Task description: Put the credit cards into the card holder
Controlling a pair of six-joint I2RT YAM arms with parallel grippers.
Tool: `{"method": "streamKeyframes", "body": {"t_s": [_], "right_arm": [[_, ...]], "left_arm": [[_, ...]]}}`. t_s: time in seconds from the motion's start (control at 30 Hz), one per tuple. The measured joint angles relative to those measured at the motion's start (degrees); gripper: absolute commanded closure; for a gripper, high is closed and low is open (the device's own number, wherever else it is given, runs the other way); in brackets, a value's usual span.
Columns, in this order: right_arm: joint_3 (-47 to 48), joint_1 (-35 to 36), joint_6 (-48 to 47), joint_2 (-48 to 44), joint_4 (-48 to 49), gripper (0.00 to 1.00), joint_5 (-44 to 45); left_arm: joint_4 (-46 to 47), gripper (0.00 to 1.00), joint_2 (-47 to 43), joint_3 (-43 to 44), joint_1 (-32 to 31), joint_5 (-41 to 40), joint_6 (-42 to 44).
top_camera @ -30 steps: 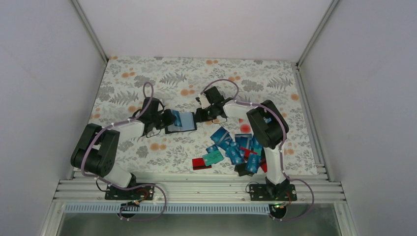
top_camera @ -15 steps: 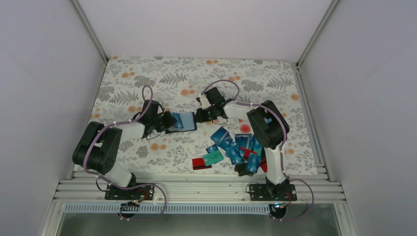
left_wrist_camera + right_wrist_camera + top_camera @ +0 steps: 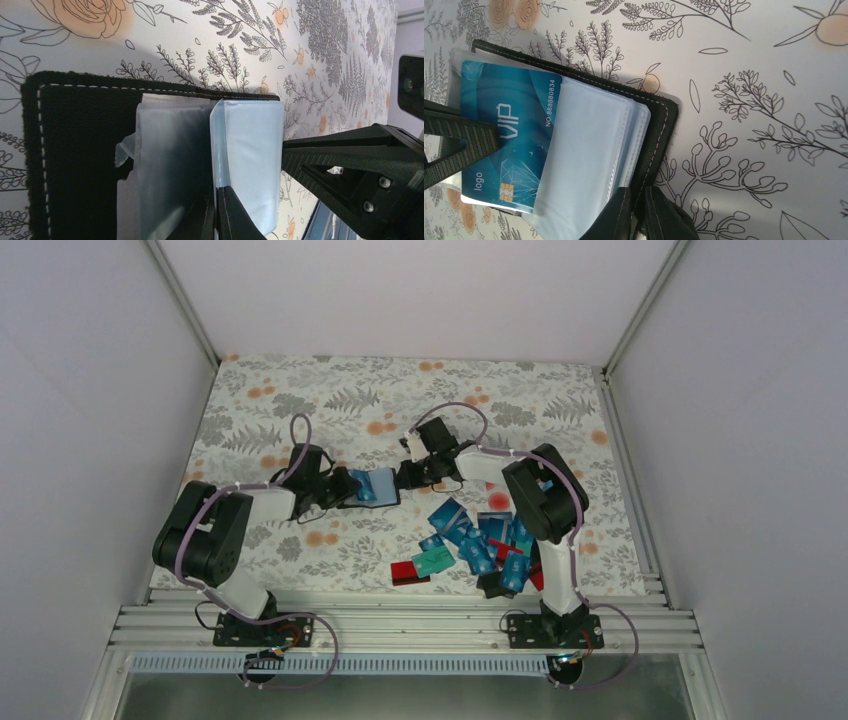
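Steadiness is advised: mid-frame, the black stitched folding card holder [image 3: 370,488] is clamped at its cover by the right gripper [image 3: 639,209], its clear plastic sleeve [image 3: 247,145] by the left gripper [image 3: 216,210].

One card holder [image 3: 372,487], one blue credit card [image 3: 506,150] tucked inside it, and roughly a dozen loose cards [image 3: 470,545], overlapping.

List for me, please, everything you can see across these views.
card holder: one, black with pale clear sleeves, open at mid-table.
VIP card: one, blue, among the holder's sleeves.
credit cards: loose heap, uncounted, mostly blue, some red, teal and black, near right of table.
table: one, floral cloth.
left gripper: black, shut on a sleeve.
right gripper: black, shut on the holder's cover edge.
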Motion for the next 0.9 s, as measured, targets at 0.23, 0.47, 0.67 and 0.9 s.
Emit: {"method": "streamKeyframes", "body": {"t_s": [0.23,0.47,0.67,0.9], "right_arm": [[-0.02,0.00,0.00,0.00,-0.02,0.90,0.00],[0.00,0.00,-0.02,0.00,0.00,0.90,-0.02],[0.00,-0.02,-0.02,0.00,-0.02,0.90,-0.09],[0.00,-0.07,-0.02,0.00,-0.07,0.90,-0.24]], "left_arm": [[-1.16,0.98,-0.02,0.48,0.11,1.03,2.56],[-3.32,0.98,0.20,1.64,0.13,2.62,5.14],[-3.43,0.98,1.51,2.49,0.24,4.00,5.64],[-1.49,0.98,2.97,2.54,0.46,5.57,5.31]]}}
